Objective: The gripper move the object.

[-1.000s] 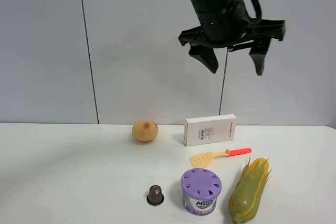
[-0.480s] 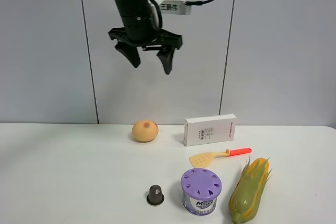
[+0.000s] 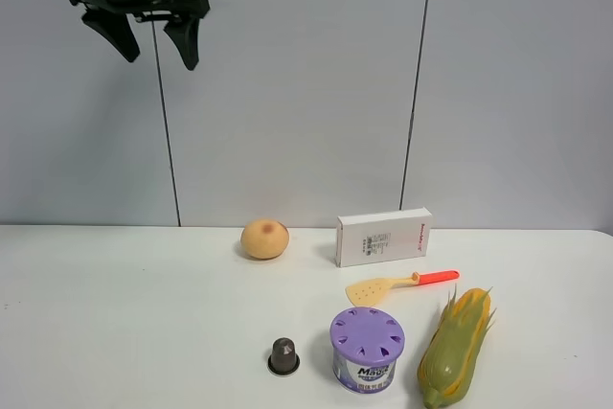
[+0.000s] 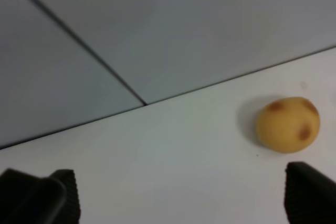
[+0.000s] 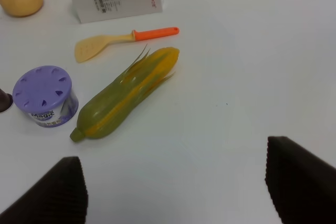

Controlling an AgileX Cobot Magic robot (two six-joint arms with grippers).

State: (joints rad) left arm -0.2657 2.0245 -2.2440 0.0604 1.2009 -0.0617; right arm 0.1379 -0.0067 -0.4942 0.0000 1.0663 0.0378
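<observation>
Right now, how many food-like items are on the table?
2: a round peach-orange fruit at the back near the wall, and a long green-husked toy corn cob at the front right edge. Nothing appears hidden.

White surface (image 3: pixel 115 313) w/ a round orange fruit (image 3: pixel 264 238) at the back, white box (image 3: pixel 383 236) standing beside it. Yellow spatula (image 3: pixel 399 285), red handle, lies in front of box. Purple-lidded can (image 3: pixel 367 348) nearer front, small dark cap (image 3: pixel 283 355) just beside it. All well below and apart from the fingers.
</observation>
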